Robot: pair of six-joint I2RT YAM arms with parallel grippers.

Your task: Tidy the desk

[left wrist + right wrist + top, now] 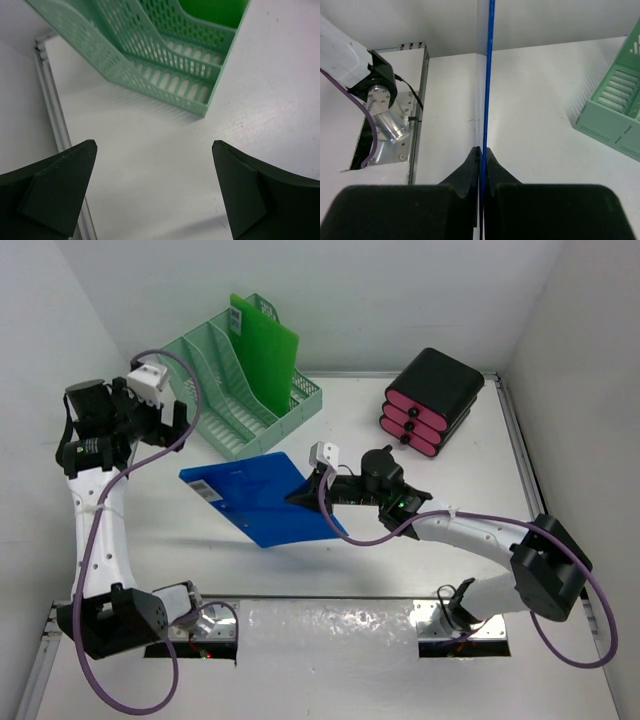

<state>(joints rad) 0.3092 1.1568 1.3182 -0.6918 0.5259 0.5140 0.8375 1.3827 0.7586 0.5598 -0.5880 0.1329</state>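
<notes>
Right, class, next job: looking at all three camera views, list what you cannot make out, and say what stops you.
Label on the blue folder: top view, print too small to read.
Folder's faces: right wrist view shows it edge-on only.
Mint-green rack: left wrist view, cut off by the top edge.
Black and pink case: top view, its shell hides whatever is inside.
</notes>
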